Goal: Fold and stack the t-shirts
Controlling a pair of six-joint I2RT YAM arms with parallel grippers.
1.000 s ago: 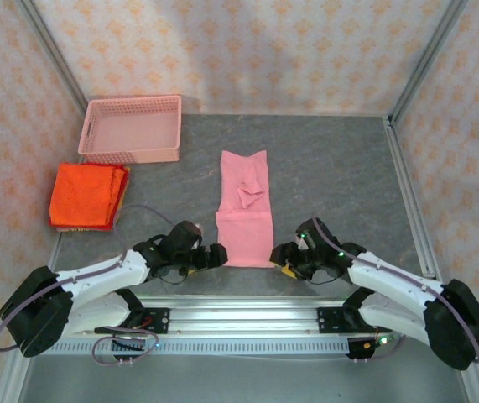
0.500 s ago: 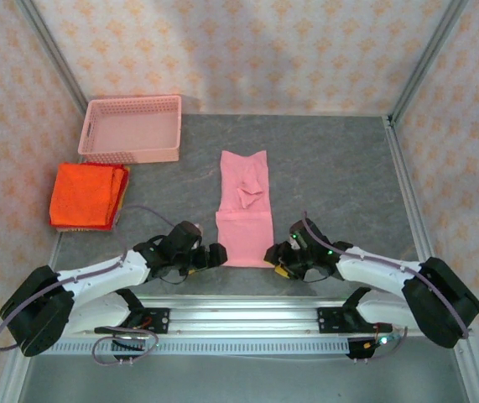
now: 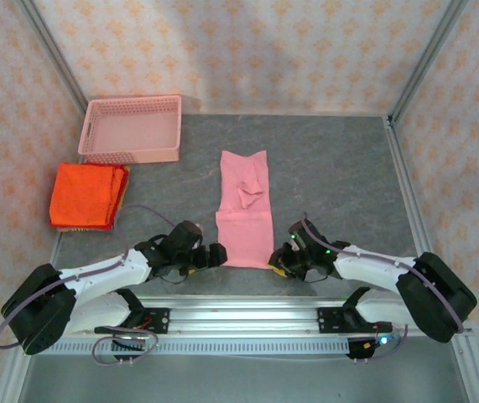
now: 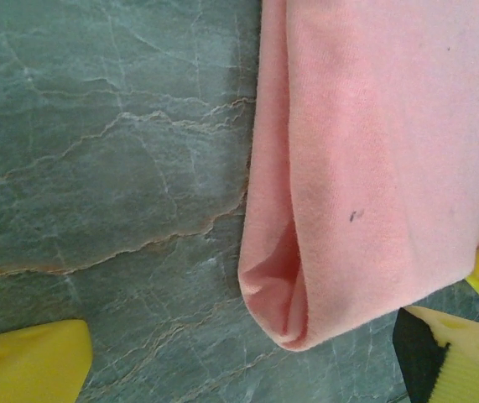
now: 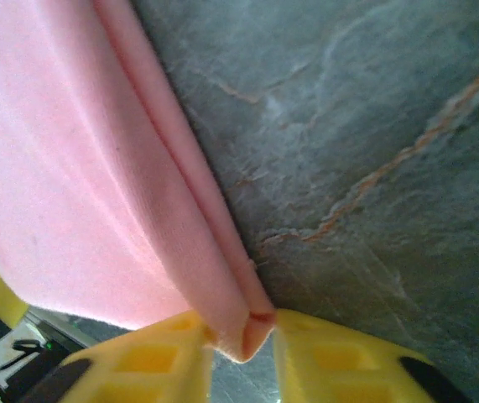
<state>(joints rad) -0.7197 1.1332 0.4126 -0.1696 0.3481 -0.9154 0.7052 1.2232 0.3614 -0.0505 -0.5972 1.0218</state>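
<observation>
A light pink t-shirt [image 3: 246,210], folded into a long strip, lies in the middle of the table. My left gripper [image 3: 216,254] sits at its near left corner and is open. In the left wrist view the rounded cloth corner [image 4: 306,277] lies between the widely spread yellow fingers [image 4: 25,365], touching neither, with the left gripper [image 4: 247,374] low over the table. My right gripper [image 3: 278,262] is at the near right corner. In the right wrist view the right gripper [image 5: 243,361] has both yellow fingers [image 5: 138,369] pressed against the folded pink edge [image 5: 247,323]. Orange-red t-shirts [image 3: 86,195] lie folded in a stack at the left.
A pink mesh basket [image 3: 132,128] stands at the back left, beyond the orange-red stack. Metal frame rails run along the table's right edge [image 3: 407,193] and near edge [image 3: 239,306]. Grey marbled tabletop [image 3: 340,176] lies bare to the right of the pink shirt.
The right gripper has lowered to the pink shirt's near right corner and closed on it. The left gripper has stayed open at the near left corner.
</observation>
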